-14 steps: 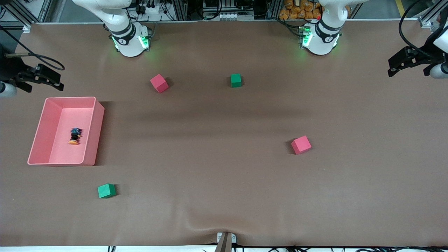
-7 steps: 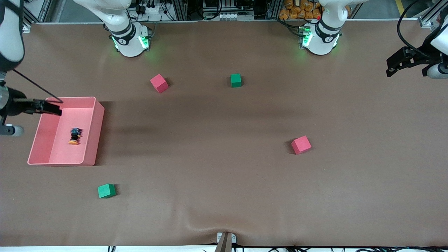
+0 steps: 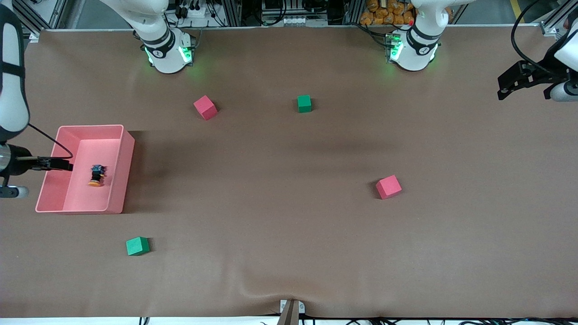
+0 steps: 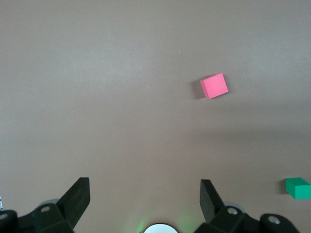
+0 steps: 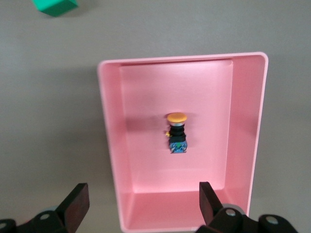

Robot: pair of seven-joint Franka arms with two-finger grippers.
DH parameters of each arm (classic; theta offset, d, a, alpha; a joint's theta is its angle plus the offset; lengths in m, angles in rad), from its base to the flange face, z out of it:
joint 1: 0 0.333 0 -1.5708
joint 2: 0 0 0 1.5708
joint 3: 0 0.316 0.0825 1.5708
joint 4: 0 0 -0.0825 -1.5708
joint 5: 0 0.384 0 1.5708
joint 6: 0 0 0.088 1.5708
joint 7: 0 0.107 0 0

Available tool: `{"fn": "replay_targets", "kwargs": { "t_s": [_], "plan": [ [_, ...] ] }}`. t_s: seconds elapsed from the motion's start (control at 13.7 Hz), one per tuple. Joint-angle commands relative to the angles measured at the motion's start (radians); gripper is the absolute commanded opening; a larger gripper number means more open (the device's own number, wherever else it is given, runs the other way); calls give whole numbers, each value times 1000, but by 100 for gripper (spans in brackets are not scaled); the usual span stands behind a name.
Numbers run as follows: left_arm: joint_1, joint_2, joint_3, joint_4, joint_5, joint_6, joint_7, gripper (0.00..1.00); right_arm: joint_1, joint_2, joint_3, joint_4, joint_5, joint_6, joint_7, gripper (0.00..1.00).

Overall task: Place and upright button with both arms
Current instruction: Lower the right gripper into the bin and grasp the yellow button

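Observation:
The button (image 3: pixel 95 176) lies on its side in the pink bin (image 3: pixel 128 153) at the right arm's end of the table, orange cap toward the front camera. In the right wrist view the button (image 5: pixel 176 132) shows in the middle of the bin floor (image 5: pixel 146 111). My right gripper (image 3: pixel 67 165) is open and empty over the bin's outer wall, beside the button and apart from it; its jaws (image 5: pixel 142 194) are high above the bin. My left gripper (image 3: pixel 503 88) is open and empty over the left arm's end of the table, and in its wrist view (image 4: pixel 144 188) it holds nothing.
Two red cubes (image 3: pixel 205 107) (image 3: pixel 388 187) and two green cubes (image 3: pixel 304 103) (image 3: pixel 137 246) lie scattered on the brown table. The left wrist view shows a red cube (image 4: pixel 214 86) and a green cube (image 4: pixel 297 188). A green cube (image 5: pixel 54 6) lies outside the bin.
My right gripper has swung from the table's edge to over the bin's outer wall, toward the button. The left gripper has barely shifted. The button has not moved.

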Motion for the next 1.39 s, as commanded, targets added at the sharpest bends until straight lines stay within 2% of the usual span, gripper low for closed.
{"fn": "replay_targets", "kwargs": {
  "t_s": [0.0, 0.22, 0.44, 0.66, 1.17, 1.32],
  "plan": [
    [2, 3, -7, 13, 19, 7, -14, 100, -46, -12, 16, -124, -5, 120, -49, 100],
    [4, 6, -7, 13, 17, 21, -14, 100, -85, 49, 18, -174, 1, 240, -87, 100],
    [5, 9, -7, 13, 19, 23, -14, 100, -108, 110, 18, -188, 1, 301, -101, 100],
    [7, 9, -5, 15, 17, 23, -14, 100, -117, 129, 19, -253, 7, 418, -121, 100],
    [8, 9, -5, 16, 17, 27, -14, 100, -123, 199, 19, -255, 32, 478, -127, 100],
    [8, 13, -5, 15, 17, 29, -14, 100, -128, 210, 19, -255, 32, 484, -127, 92]
  ]
}}
